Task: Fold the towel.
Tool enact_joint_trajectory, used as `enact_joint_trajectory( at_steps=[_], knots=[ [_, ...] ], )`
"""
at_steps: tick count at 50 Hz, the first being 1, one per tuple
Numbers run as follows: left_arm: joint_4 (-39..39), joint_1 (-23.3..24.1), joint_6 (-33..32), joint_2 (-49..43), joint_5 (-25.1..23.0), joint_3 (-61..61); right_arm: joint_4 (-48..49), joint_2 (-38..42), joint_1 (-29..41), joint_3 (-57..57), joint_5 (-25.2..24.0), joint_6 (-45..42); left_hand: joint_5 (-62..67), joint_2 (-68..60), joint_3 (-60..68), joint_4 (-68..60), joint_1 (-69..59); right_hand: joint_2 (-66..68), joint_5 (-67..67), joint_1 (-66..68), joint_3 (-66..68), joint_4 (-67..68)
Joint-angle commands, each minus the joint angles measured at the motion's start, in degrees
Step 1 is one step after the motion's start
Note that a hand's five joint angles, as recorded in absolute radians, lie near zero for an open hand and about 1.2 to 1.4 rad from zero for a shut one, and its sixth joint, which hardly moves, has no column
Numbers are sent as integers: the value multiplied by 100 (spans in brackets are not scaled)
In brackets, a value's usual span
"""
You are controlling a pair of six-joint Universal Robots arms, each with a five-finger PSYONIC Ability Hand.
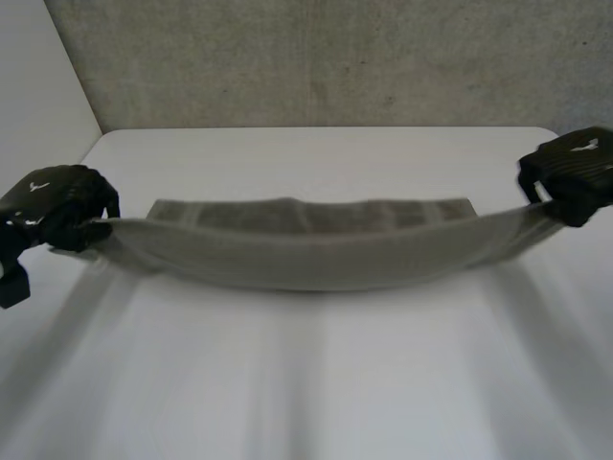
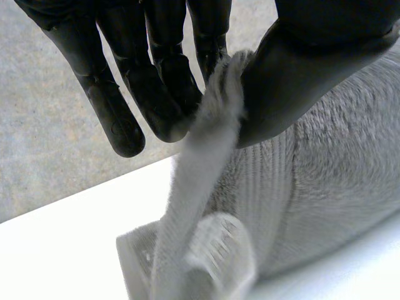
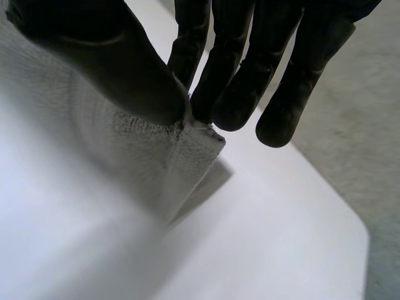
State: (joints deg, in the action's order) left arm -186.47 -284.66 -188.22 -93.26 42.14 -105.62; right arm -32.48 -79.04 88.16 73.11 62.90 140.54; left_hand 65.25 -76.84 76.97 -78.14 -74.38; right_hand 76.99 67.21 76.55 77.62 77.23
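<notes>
A grey towel (image 1: 306, 251) hangs stretched between my two hands above the white table (image 1: 316, 374), its near edge lifted and sagging in the middle while its far part lies on the table. My left hand (image 1: 59, 206) pinches the towel's left corner; in the left wrist view the cloth (image 2: 212, 144) is squeezed between thumb and fingers (image 2: 156, 100). My right hand (image 1: 573, 172) pinches the right corner; in the right wrist view that corner (image 3: 187, 140) sits between thumb and fingertips (image 3: 231, 106).
A grey wall rises beyond the table's far edge. A rounded table corner (image 3: 356, 225) is close beside the right hand.
</notes>
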Motion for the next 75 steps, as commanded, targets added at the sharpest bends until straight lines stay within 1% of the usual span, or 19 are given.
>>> enact_joint_trajectory(
  at_steps=[1, 6, 10, 12, 14, 15, 20, 28, 33, 36, 45, 46, 47, 48, 49, 56, 61, 68, 75],
  knots=[
    [-3, -309, 171, 520, -496, -336, 5, -560, -546, 72, -595, 430, 475, -316, 303, -186, -562, 301, 279, 345, 238, 277],
    [-169, -239, 321, 432, -470, -275, 49, -472, -510, 195, -621, 500, 475, -316, 303, -186, -562, 301, 279, 345, 238, 277],
    [-495, -98, 321, 27, -461, -222, 416, 1, -379, 344, -507, 518, 475, -316, 303, -186, -562, 301, 279, 345, 238, 277],
    [-872, 304, 321, -524, -365, -12, 647, 213, -238, 344, -340, 535, 475, -316, 303, -186, -562, 301, 279, 345, 238, 277],
    [-1021, 506, 304, -779, -217, 111, 1049, 563, 85, 318, 89, 562, 475, -316, 303, -186, -562, 301, 279, 345, 238, 277],
    [-1023, 508, 303, -781, -215, 112, 1051, 565, 87, 318, 91, 562, 475, -316, 303, -186, -562, 301, 279, 345, 238, 277],
    [-1453, 842, 286, -1877, 548, 822, 1613, 1154, 474, 195, 759, 544, 475, -316, 303, -186, -562, 301, 279, 345, 238, 277],
    [-1489, 1307, 259, -3055, 857, 1964, 2765, 1971, 738, 142, 1111, 861, 475, -316, 303, -186, -562, 301, 279, 345, 238, 277],
    [-1454, 1343, 259, -3627, 1137, 2597, 3598, 2488, 878, -94, 1628, 1230, 475, -316, 303, -186, -562, 301, 279, 345, 238, 277],
    [-1436, 1439, 268, -3944, 1278, 2984, 3775, 2752, 957, -366, 1918, 1221, 475, -316, 303, -186, -562, 301, 279, 345, 238, 277],
    [-1146, 1616, 268, -4411, 1393, 3654, 3758, 3430, 1186, -1062, 2244, 1265, 461, -301, 288, -171, -547, 301, 279, 345, 238, 277],
    [-1102, 1624, 277, -4428, 1445, 3698, 3740, 3509, 1212, -1140, 2279, 1265, -1471, 1631, -1643, 1761, 1385, -3057, -3079, -3013, -3120, -3081],
    [-1050, 1624, 268, -4437, 1498, 3742, 3714, 3562, 1247, -1185, 2314, 1265, -4571, 4731, -4744, 4861, 4485, -6699, -6721, -6655, -6762, -6723],
    [-1049, 1624, 268, -4437, 1499, 3742, 3714, 3562, 1247, -1185, 2315, 1265, -4602, 4762, -4775, 4892, 4516, -6699, -6721, -6655, -6762, -6723],
    [-1006, 1624, 286, -4437, 1560, 3777, 3697, 3579, 1273, -1229, 2358, 1265, -6525, 6684, -6697, 6814, 6438, -6699, -6721, -6655, -6762, -6723],
    [-847, 1616, 330, -4262, 1657, 3707, 3573, 3254, 1326, -1159, 2385, 1309, -6486, 6646, -6659, 6776, 6400, -6699, -6721, -6655, -6762, -6723],
    [-487, 1554, 312, -3622, 1674, 3208, 3389, 2604, 1318, -807, 2279, 1423, -6486, 6646, -6659, 6776, 6400, -6699, -6721, -6655, -6762, -6723],
    [-469, 1537, 259, -2726, 1683, 2426, 2801, 1507, 1283, 456, 1885, 1239, -6486, 6646, -6659, 6776, 6400, -6699, -6721, -6655, -6762, -6723],
    [-487, 1607, 268, -2135, 1991, 1826, 2659, 1146, 1239, 1397, 1849, 844, -6486, 6646, -6659, 6776, 6400, -6699, -6721, -6655, -6762, -6723]
  ],
)
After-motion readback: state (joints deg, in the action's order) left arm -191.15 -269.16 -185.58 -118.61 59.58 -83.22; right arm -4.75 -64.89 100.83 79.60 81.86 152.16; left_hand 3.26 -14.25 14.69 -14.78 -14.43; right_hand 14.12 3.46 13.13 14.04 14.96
